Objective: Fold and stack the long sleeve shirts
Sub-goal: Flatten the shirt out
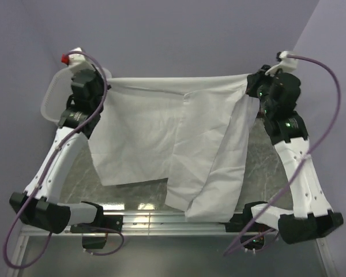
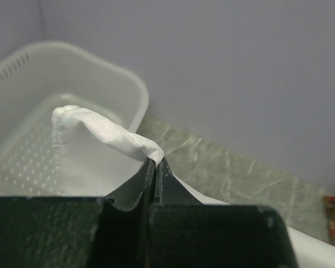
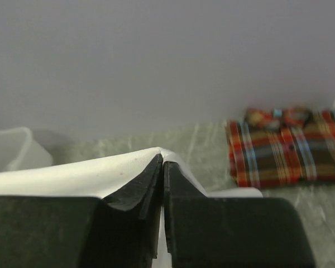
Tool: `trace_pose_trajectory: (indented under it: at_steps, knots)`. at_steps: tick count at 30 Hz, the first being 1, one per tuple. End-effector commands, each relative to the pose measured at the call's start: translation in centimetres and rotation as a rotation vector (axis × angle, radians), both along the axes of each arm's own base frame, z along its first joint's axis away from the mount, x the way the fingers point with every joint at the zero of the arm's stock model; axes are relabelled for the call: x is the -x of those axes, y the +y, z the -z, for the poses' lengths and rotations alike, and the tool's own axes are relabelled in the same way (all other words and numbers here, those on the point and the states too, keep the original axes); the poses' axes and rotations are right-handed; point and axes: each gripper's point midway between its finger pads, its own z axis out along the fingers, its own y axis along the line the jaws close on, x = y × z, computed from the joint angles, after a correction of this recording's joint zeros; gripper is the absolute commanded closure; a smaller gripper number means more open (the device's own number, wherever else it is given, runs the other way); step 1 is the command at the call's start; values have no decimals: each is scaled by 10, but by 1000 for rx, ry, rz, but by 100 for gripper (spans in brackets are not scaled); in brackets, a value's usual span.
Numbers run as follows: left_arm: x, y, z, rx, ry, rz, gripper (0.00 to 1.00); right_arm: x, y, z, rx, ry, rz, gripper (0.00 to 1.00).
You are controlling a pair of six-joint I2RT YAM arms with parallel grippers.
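**Plain white cloth shirt** point(image 1: 161, 133), held up as a sheet between the two arms, above the far half of the grey-green marbled counter point(image 1: 132, 199). The top edge runs nearly taut from hand to hand. The body hangs down toward the arms' bases, and one longer panel on the right, perhaps a sleeve or a front, droops to the near edge.

The left hand point(image 2: 156, 161) is closed tight on a bunched corner. A twisted tail of fabric sticks out past its tips, over the white perforated plastic laundry basket point(image 2: 22, 61). The right hand point(image 3: 162, 160) stands very narrow, with only a thin slit between the jaws and the white hem pinched at the tips. The taut top edge in the overhead view suggests that this grip holds.

The red-orange plaid shirt with blue and white lines point(image 3: 287, 148) lies folded flat on the counter, by the far wall on the right.

*Handling, as judged:* the white shirt is light, limp and thin. It has no shape of its own, drapes wherever it is unsupported, and creases readily. It is not fragile, but a shallow pinch at a hem may slip under tension. The best holds are corners, shoulder seams or the hem, where doubled layers give a thicker bite. A grasp at mid-panel would gather the fabric and spoil the fold.
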Motion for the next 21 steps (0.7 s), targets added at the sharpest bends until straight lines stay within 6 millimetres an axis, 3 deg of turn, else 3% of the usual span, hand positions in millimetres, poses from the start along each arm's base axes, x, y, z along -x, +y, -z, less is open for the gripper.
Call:
trace_pose_trajectory:
  at_steps: [1, 2, 4, 5, 6, 7, 8, 9, 10, 11, 12, 14, 15, 16, 17, 18, 19, 20, 21]
  knots:
    - [-24, 12, 26, 40, -24, -106, 97, -30, -20, 9, -11, -38, 99, 88]
    - [-33, 10, 41, 35, 5, -108, 94, -50, -18, 34, -6, 19, 100, 87]
    - [-59, 2, 77, 23, 72, -106, 90, -71, -14, 58, -15, 81, 95, 83]
    - [-68, 0, 88, 21, 91, -106, 85, -92, -10, 87, -10, 155, 88, 81]
    - [-76, -2, 96, 20, 106, -110, 82, -102, -8, 100, -10, 192, 84, 79]
    - [-92, -7, 108, 21, 128, -110, 79, -110, -6, 98, -16, 206, 81, 77]
    - [-99, -11, 112, 21, 144, -99, 72, -127, -4, 122, -19, 267, 82, 71]
    - [-107, -14, 111, 22, 144, -93, 66, -134, -5, 128, -21, 291, 95, 66]
    - [-119, -18, 106, 24, 136, -85, 60, -139, -7, 117, -29, 297, 109, 48]
    - [-123, -20, 105, 22, 145, -81, 44, -147, -7, 129, -23, 337, 116, 38]
    - [-127, -21, 85, 35, 114, -77, 34, -149, -11, 126, -19, 347, 141, 31]
    - [-129, -23, 77, 42, 112, -76, 13, -142, -14, 117, -37, 382, 168, 17]
    - [-126, -24, 73, 44, 123, -65, 9, -137, -14, 116, -41, 389, 168, 15]
    - [-119, -25, 64, 60, 112, -56, 6, -129, -12, 126, -48, 425, 159, 14]
    - [-114, -26, 63, 63, 118, -43, 3, -115, -7, 118, -56, 413, 140, 14]
    - [-108, -31, 69, 64, 141, -7, 2, -106, -3, 123, -61, 429, 123, 14]
    - [-93, -32, 65, 76, 153, 8, 2, -92, 5, 149, -62, 497, 91, 14]
    - [-84, -37, 81, 74, 198, 31, 2, -76, 17, 146, -58, 496, 55, 14]
    - [-76, -44, 88, 91, 224, 69, 2, -60, 21, 176, -42, 570, 42, 14]
